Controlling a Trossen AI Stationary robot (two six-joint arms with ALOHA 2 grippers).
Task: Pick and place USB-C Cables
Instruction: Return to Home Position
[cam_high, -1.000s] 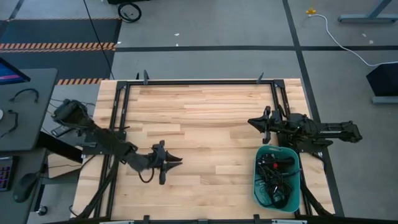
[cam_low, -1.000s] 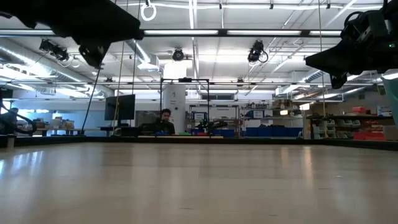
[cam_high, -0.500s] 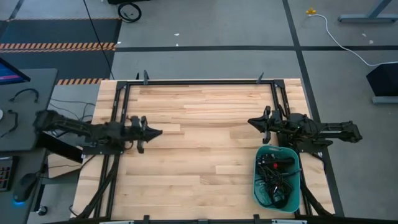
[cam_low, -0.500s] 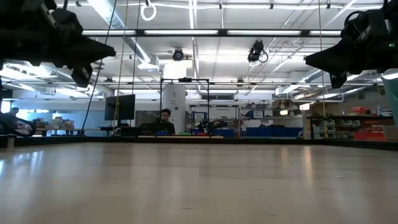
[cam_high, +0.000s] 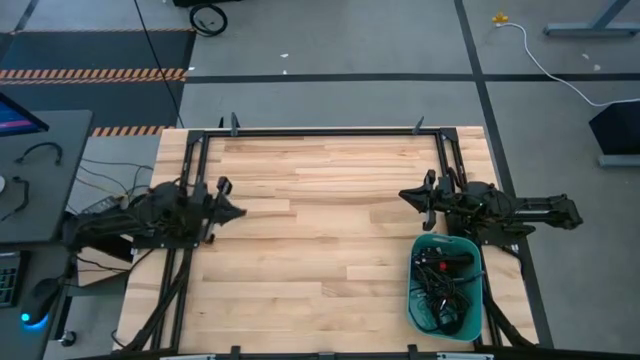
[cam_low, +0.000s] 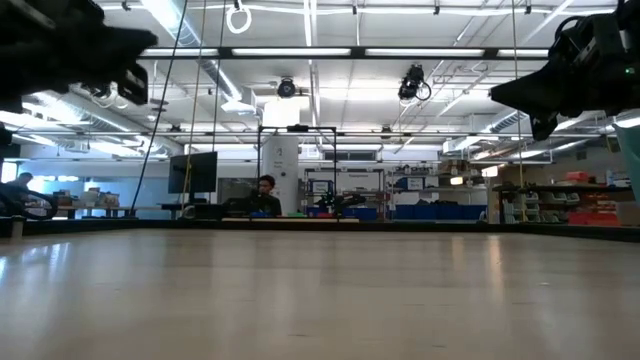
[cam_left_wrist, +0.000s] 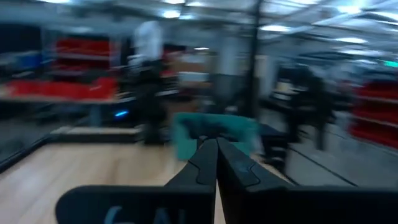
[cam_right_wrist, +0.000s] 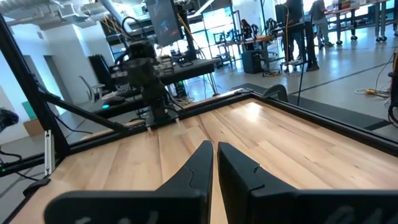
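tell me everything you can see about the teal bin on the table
The teal bin is a rectangular, open-topped tub that looks like plastic, with rounded corners and a raised rim. It stands upright on the wooden table, close to the table's right edge, with its long side running along that edge. A tangled heap of black USB-C cables lies inside, with a small red spot among them. Nothing grips the bin; the right gripper hangs apart from it.

Counter (cam_high: 330, 200): pale wood planks, smooth, with a soft sheen at table height. Bin (cam_high: 445, 239): teal plastic, smooth-walled. USB-C Cables (cam_high: 440, 290): black, matt sheathing. Frame (cam_high: 320, 131): black metal.
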